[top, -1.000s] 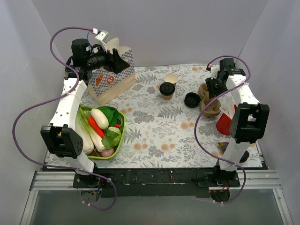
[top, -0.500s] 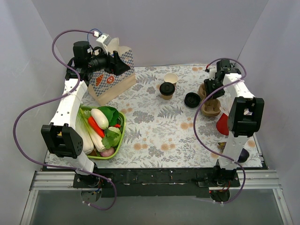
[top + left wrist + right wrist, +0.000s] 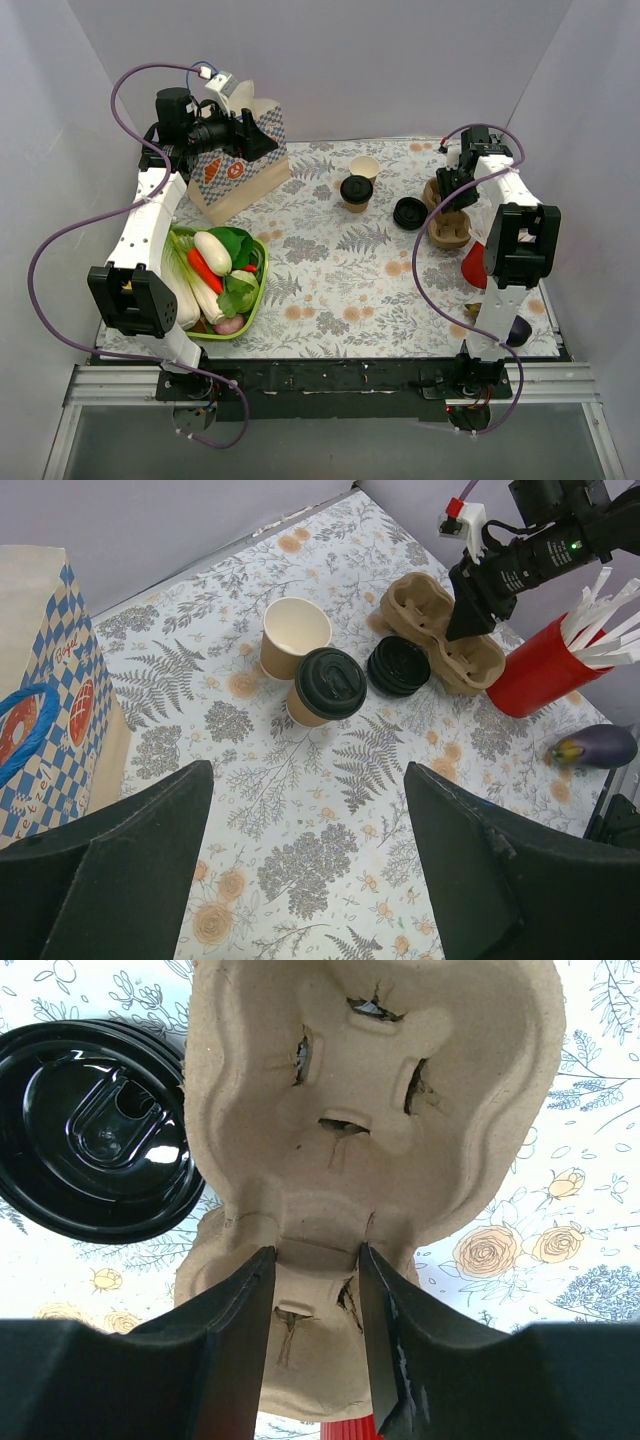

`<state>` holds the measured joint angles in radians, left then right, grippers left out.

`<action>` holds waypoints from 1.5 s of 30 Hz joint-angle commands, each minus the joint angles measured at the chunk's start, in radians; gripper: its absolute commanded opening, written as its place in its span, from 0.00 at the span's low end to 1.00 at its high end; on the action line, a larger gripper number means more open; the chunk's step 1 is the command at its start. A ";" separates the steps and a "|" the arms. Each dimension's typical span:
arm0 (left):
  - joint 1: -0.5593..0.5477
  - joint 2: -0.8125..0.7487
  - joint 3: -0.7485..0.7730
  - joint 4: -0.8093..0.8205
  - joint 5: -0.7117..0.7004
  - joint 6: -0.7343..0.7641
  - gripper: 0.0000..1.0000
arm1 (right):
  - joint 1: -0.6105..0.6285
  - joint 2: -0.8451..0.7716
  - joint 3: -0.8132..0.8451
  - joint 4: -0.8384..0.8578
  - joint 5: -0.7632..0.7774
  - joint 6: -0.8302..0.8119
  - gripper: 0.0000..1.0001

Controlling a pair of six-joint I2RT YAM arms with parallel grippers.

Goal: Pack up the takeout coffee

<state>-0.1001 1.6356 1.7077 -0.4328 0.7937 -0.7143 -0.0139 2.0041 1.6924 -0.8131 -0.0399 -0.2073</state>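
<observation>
Right gripper [image 3: 317, 1260] clamped on the cardboard cup carrier [image 3: 380, 1110]; takeout coffee [image 3: 325, 685] free on the table [image 3: 340, 290].
The left gripper [image 3: 308, 780] hangs by the paper bag [image 3: 240, 175], fingers spread wide and holding nothing. The right fingers [image 3: 235, 1340], about half closed, pinch the carrier's middle ridge from both sides. The lidded coffee stands upright just beside a loose black lid [image 3: 410, 212], apart from both grippers.

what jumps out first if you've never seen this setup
The right gripper at the table's far right, its fingers straddling the middle ridge of the brown cardboard cup carrier. Next, the black-lidded kraft cup at the far centre, with an open cup behind it and a loose black lid to its right. The green tray of vegetables stands out near left.
</observation>
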 commanded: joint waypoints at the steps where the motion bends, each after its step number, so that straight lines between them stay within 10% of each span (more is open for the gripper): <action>1: -0.003 -0.060 -0.006 0.011 0.013 0.003 0.78 | -0.006 -0.014 0.004 -0.011 0.024 0.022 0.43; 22: -0.003 -0.039 0.018 0.019 0.044 -0.014 0.78 | -0.008 -0.143 0.125 -0.084 -0.014 0.017 0.20; 29: -0.006 -0.037 0.023 0.019 0.050 -0.020 0.78 | -0.006 -0.119 0.063 -0.086 -0.032 0.040 0.55; 45: -0.010 -0.060 0.000 0.008 0.027 0.010 0.79 | -0.006 0.004 0.066 -0.061 0.014 0.055 0.49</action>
<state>-0.1070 1.6356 1.7081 -0.4328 0.8234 -0.7250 -0.0177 2.0048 1.7569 -0.8890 -0.0360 -0.1631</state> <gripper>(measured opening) 0.790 0.490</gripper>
